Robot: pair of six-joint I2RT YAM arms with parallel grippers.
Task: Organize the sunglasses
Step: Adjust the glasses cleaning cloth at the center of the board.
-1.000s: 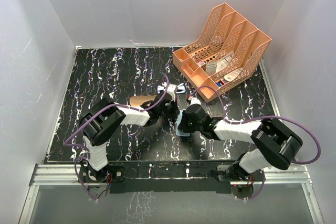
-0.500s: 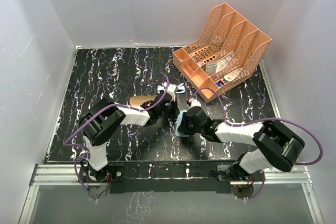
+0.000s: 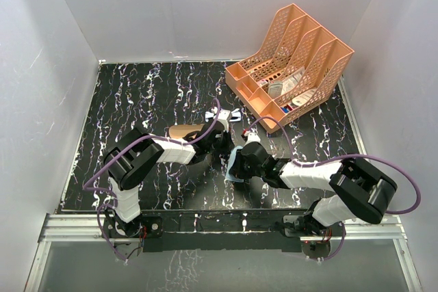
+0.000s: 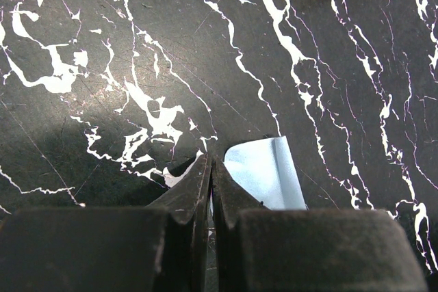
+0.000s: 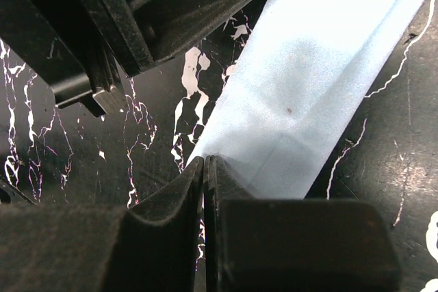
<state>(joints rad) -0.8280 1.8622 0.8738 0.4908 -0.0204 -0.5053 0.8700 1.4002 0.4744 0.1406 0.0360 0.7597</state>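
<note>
The sunglasses [image 3: 230,115], thin white frame with bluish lenses, lie on the black marbled table just beyond the left arm's wrist, apart from both grippers. A light blue cloth [image 3: 233,163] lies between the two grippers. My left gripper [image 3: 223,143] is shut, and the cloth's edge [image 4: 263,174] sits at its fingertips with a pale sliver between the jaws. My right gripper [image 3: 238,163] is shut on a corner of the cloth [image 5: 308,87], which rises in a fold away from it. The left gripper's black body [image 5: 137,11] hangs close over the cloth's far side.
A brown oblong case [image 3: 185,130] lies under the left forearm. An orange mesh desk organizer [image 3: 291,66] with small items stands at the back right. White walls enclose the table on three sides.
My right gripper has slid a little left and toward the near edge, drawing the cloth with it. The left arm, the sunglasses and the case have not moved.
</note>
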